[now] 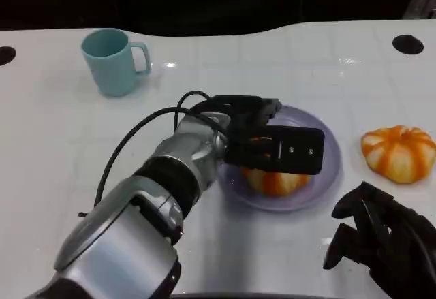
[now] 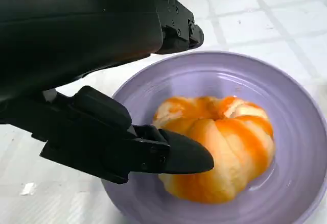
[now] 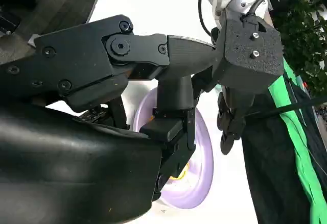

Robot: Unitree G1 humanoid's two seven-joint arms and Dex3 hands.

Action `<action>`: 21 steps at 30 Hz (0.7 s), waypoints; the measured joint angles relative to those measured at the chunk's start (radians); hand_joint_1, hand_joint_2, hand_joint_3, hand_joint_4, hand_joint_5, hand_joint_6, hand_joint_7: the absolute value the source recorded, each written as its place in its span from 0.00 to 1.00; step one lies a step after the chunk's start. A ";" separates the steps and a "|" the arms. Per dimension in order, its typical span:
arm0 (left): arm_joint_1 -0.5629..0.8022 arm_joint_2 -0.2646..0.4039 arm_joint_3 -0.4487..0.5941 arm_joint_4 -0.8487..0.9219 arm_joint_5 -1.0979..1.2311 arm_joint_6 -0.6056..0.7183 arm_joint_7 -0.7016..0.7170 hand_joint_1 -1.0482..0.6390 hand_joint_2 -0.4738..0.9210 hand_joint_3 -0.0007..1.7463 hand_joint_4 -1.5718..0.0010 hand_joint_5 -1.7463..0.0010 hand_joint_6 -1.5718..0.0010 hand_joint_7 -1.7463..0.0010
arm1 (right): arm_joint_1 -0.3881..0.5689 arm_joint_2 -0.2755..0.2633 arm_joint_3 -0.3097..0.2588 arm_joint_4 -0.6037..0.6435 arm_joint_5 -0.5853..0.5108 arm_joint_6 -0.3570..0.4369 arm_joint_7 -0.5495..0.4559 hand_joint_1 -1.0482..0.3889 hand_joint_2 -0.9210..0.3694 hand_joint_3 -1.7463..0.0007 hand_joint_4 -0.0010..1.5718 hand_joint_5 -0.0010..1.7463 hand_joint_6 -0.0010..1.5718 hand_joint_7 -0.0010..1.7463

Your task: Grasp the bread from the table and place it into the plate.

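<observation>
Mug (image 1: 112, 60), upright at the table's (image 1: 54, 149) far left | left hand (image 1: 269, 142) over the plate (image 1: 327, 176), fingers (image 2: 173, 155) spread, just beside the bread (image 2: 219, 152) lying in that plate | second bread (image 1: 398, 152) on the table, right | right hand (image 1: 381, 234) near front edge, fingers curled in, holding nothing.

Robot test lab: white tiled table (image 1: 61, 149), green backdrop cloth (image 3: 301, 132), cabling
</observation>
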State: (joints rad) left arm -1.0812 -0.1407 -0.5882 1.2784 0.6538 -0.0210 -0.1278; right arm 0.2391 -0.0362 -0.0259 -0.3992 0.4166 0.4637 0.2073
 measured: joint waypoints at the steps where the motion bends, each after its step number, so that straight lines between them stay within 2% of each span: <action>1: 0.000 0.004 0.006 -0.001 -0.006 -0.007 -0.009 0.07 1.00 0.24 0.99 1.00 0.96 0.99 | 0.000 0.000 0.000 0.000 0.000 0.000 0.000 0.42 0.00 0.74 0.39 1.00 0.31 0.92; 13: 0.004 0.069 0.174 -0.061 -0.171 -0.090 -0.080 0.11 1.00 0.20 0.93 0.97 0.91 0.97 | -0.001 -0.003 -0.004 0.001 0.003 0.000 0.006 0.42 0.00 0.75 0.40 1.00 0.31 0.92; 19: 0.051 0.116 0.291 -0.101 -0.313 -0.139 -0.189 0.14 1.00 0.20 0.92 0.95 0.90 0.98 | -0.003 -0.003 -0.009 0.007 0.004 0.000 0.007 0.42 0.00 0.74 0.40 1.00 0.31 0.92; 21: 0.077 0.128 0.352 -0.125 -0.391 -0.142 -0.266 0.14 1.00 0.20 0.90 0.94 0.89 0.97 | -0.005 -0.003 -0.010 0.007 0.003 0.002 0.007 0.42 0.00 0.74 0.39 1.00 0.31 0.92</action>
State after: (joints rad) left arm -1.0046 -0.0131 -0.2362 1.1537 0.2632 -0.1630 -0.3942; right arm 0.2338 -0.0397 -0.0357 -0.3919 0.4201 0.4662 0.2147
